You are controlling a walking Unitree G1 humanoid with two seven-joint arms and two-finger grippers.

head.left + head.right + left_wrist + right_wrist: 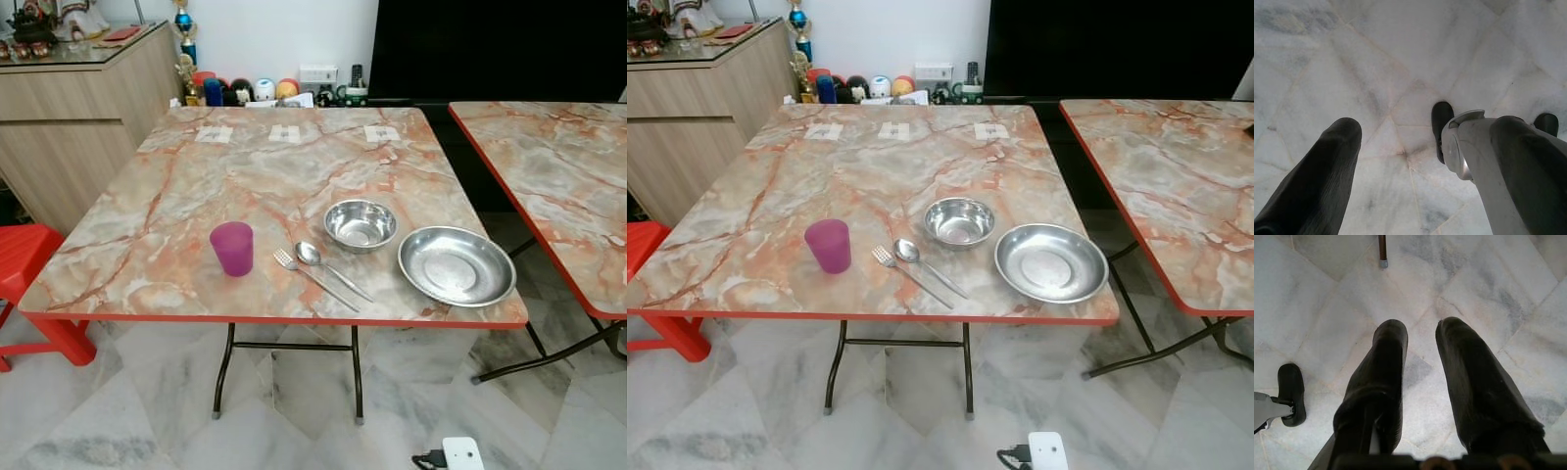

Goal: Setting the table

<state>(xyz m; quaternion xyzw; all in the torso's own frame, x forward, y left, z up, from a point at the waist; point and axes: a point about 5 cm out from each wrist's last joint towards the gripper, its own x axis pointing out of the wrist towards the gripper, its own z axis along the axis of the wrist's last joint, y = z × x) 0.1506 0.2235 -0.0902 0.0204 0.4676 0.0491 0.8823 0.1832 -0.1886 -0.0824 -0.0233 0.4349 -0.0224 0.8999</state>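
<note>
With the cup (231, 248), fork (313, 279), spoon (331, 268), bowl (360, 224) and plate (456, 265) grouped near the table's (196, 186) front edge as one place setting, both arms hang idle over the floor (1376, 58), left gripper (1420, 142) wide apart and empty, right gripper (1421, 340) narrowly parted and empty.

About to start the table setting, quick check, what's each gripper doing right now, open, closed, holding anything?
Left gripper: open, empty, hanging over the floor.
Right gripper: open, empty, hanging over the floor.
</note>
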